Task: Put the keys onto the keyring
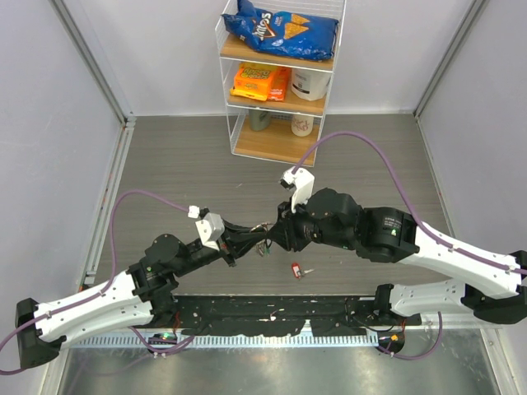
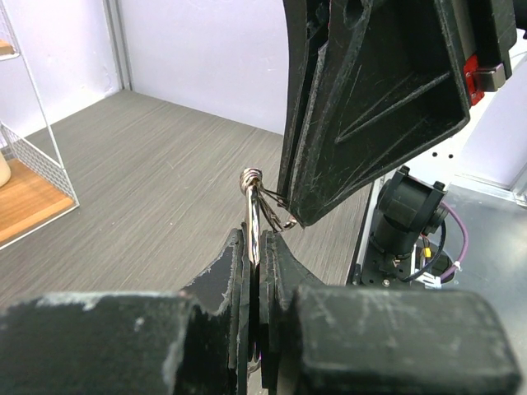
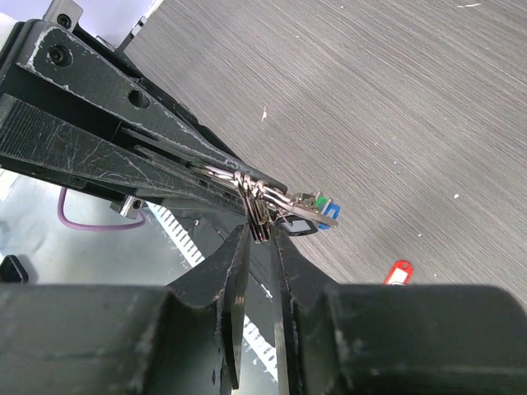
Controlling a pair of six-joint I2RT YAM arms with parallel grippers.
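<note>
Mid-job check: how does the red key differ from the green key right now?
The red key lies on the table, alone; the green key hangs at the keyring, raised above the table. The red key has no key near it; the green key sits right beside the blue key. Both are tiny, with coloured plastic heads.

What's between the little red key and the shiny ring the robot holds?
Just bare grey table between the red-headed silver key and thin silver wire keyring, seen in the right wrist view.
</note>
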